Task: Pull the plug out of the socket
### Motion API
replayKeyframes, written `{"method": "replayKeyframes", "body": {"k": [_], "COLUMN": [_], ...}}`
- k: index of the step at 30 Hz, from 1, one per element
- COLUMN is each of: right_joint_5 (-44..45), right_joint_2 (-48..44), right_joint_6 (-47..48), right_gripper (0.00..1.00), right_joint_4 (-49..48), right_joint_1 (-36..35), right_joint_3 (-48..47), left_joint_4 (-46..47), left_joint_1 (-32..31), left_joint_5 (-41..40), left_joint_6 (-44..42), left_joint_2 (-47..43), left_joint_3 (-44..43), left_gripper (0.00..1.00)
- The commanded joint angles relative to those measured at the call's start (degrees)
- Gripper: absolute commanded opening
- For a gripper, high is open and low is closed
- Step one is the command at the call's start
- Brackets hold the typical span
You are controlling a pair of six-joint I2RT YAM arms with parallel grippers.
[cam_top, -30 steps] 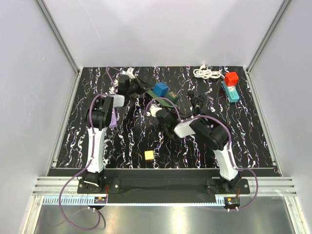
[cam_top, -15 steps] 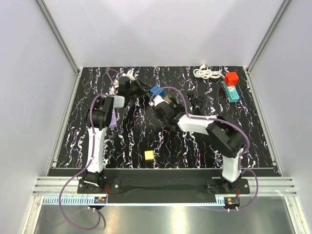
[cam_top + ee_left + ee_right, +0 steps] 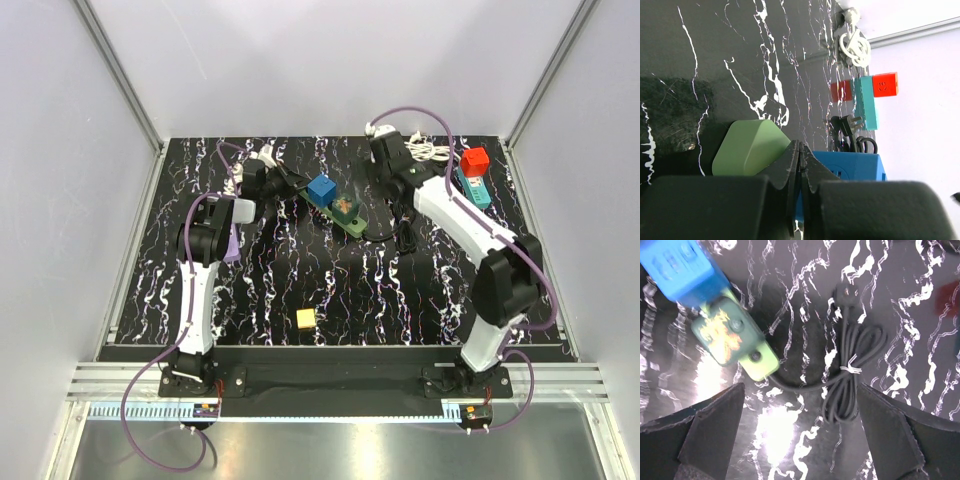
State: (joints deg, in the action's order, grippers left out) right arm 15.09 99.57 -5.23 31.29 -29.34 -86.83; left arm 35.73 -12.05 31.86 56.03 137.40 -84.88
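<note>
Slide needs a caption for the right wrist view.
Right hand hovers open above the green socket strip, blue plug seated, coiled black cord alongside.

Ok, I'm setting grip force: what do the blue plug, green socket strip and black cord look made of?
Blue plug: hard plastic, seemingly smooth, though blurred. Green socket strip: moulded plastic with slight sheen, rounded corners. Black cord: probably rubber or PVC sheath, as it bends into loose tied loops.

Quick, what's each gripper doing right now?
Left gripper: shut, nothing visible in it.
Right gripper: open, empty.
</note>
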Motion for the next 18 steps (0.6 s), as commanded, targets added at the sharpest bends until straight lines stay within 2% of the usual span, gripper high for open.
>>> {"method": "replayKeyframes", "body": {"k": [1, 5, 8, 11, 18], "right_joint_5": [-10.78, -14.9, -20.18, -16.77, -23.53], "right_joint_2": [6.4, 12.74, 16.79, 18.38, 18.99], "right_joint_6": [-5.39, -7.25, 0.71, 9.32, 16.92], "right_gripper": [1.0, 1.0, 1.0, 1.0, 1.0], "right_joint_4": [10.17, 12.65, 15.37, 15.91, 10.56], "right_joint_1": [0.07, 0.34, 0.25, 0.25, 1.22], "right_joint_3": [-9.66, -18.19, -23.9, -23.48, -19.61], "left_joint_4": [-3.29, -3.03, -2.77, -2.85, -2.24], "left_joint_1": [-0.25, -0.16, -0.16, -0.25, -0.16], "left_joint_5": [1.1, 1.28, 1.63, 1.72, 1.72], "left_joint_6": [-1.1, -1.01, -1.01, -1.01, -0.57], "left_joint_2": [-0.91, -0.91, -0.73, -0.82, -0.64], "left_joint_3": [1.65, 1.65, 1.47, 1.39, 1.65], "left_gripper": [0.07, 0.07, 0.07, 0.07, 0.06]}}
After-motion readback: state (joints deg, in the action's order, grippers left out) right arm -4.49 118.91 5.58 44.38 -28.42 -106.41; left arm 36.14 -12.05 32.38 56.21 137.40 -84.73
